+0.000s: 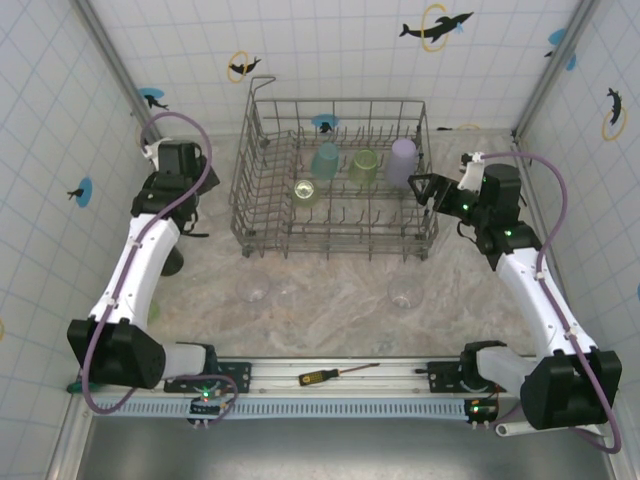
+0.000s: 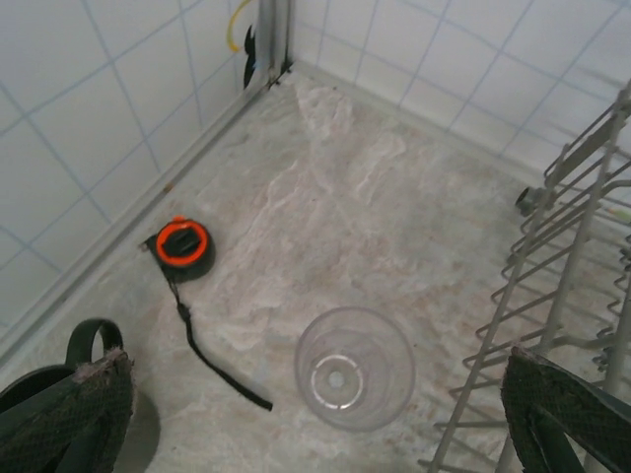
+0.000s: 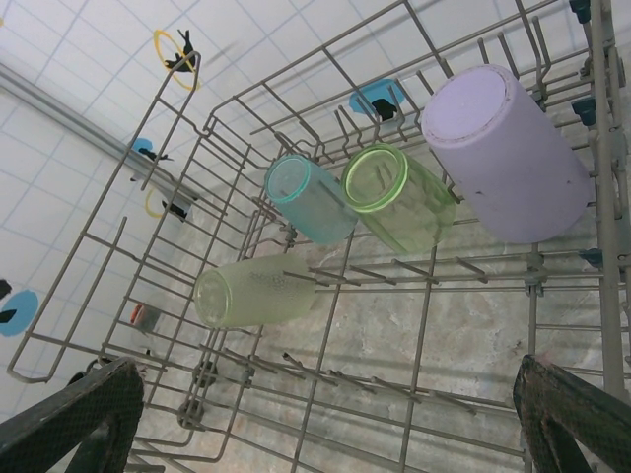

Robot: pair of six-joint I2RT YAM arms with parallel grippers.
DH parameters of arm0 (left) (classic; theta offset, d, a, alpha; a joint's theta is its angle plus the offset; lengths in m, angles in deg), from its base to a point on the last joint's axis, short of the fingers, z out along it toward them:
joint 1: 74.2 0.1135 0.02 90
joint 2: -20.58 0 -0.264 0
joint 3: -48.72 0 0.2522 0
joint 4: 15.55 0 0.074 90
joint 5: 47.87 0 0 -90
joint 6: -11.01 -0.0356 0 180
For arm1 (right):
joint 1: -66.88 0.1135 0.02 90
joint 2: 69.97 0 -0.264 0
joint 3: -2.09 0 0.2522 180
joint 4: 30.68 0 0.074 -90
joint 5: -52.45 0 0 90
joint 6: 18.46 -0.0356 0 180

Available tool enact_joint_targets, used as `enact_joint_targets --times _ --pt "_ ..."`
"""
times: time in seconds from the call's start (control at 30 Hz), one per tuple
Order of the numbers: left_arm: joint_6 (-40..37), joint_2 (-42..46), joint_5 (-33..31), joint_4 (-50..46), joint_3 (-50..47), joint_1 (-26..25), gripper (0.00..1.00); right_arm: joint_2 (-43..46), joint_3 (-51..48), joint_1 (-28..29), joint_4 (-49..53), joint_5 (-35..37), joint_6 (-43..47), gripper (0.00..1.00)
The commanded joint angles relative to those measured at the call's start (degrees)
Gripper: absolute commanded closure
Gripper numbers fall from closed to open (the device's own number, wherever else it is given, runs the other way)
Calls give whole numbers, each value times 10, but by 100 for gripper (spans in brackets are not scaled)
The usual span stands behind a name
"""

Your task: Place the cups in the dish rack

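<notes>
**Dish rack** (image 1: 335, 180): grey wire basket with rows of upright tines, standing on the marbled table (image 1: 330, 300). It is much bigger than any cup. No bent wires visible.

**Cups inside rack (4):**
- Teal tumbler (image 3: 311, 197): translucent, tilted on the tines in the rack's far row, left of the others in that row.
- Green tumbler (image 3: 394, 197): translucent with a bright rim, just off the teal tumbler's right side. Closed base faces the right wrist cam.
- Lavender cup (image 3: 508, 153): opaque, the largest of the four, tilted at the rack's far right corner.
- Pale green tumbler (image 3: 256, 294): lies on its side across the tines, nearer the rack's front and left of centre.

**Cups outside rack:**
- Clear tumbler (image 2: 353, 367): upright, just beside the rack's left wall.
- Near-left glass (image 1: 257, 290) and near-right glass (image 1: 405, 293): both on the table in front of the rack, well apart.
- Dark mug (image 2: 94, 322): only the handle loop is clear, left of the rack and part hidden.

**Grippers:**
- Left gripper (image 2: 317, 379): jaws released and spread wide, nothing between them. It is over the table left of the rack.
- Right gripper (image 3: 330, 399): jaws released and empty, at the rack's right side, facing in.

**Misc:**
- Orange tape measure (image 2: 181, 243) w/ black strap, farther left of the rack than the clear tumbler.
- Screwdriver (image 1: 325, 376), well in front of the rack.
</notes>
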Motion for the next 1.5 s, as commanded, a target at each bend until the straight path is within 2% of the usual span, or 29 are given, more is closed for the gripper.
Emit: enact_joint_targets --times 0.0,0.37,0.67,0.9,1.03,1.13,1.3,1.47 --pt "17 17 40 -17 -29 23 3 -1 14 5 2 -1 4 0" --pt "25 9 34 -9 -112 96 3 -17 38 8 14 -17 9 0" --pt "-7 -44 8 -6 -133 107 6 -28 61 34 31 5 11 0" --pt "-19 -49 49 19 -172 143 10 -46 90 63 54 24 17 0" --pt "-28 -60 52 28 -180 153 11 -52 104 81 60 58 20 0" --pt "-35 -72 61 33 -182 160 14 -57 109 91 62 67 20 0" --pt "-38 -88 73 40 -182 168 26 -68 117 103 65 72 24 0" --pt "-42 -96 80 44 -180 170 42 -84 141 109 79 79 33 0"
